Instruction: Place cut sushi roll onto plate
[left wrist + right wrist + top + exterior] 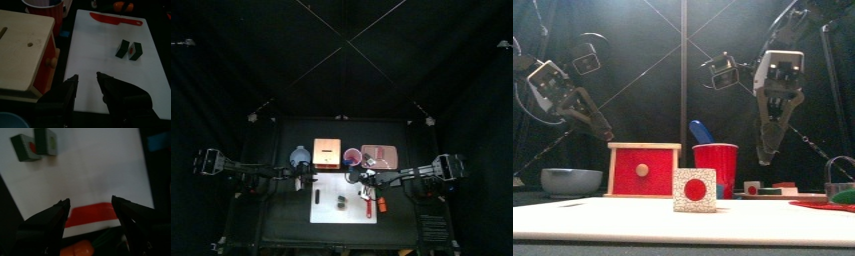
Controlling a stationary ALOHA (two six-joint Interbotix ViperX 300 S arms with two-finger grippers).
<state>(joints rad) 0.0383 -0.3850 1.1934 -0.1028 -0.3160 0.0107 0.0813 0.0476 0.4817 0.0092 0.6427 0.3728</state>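
Hanging with jaws spread wide over the white board (93, 173), the right gripper (90, 210) looks readied to pick the cut sushi roll (37, 145), two pieces lying near the board's middle beside the red knife (115, 19). The left gripper (85, 80), jaws apart, waits over the board's other end. The plate (380, 155) sits off the board's corner.

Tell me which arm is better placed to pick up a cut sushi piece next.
Probably right: its open gripper hangs over the white board, facing the sushi pieces; the left gripper sits at the board's edge.

Sushi pieces (129, 49) on board (100, 65)
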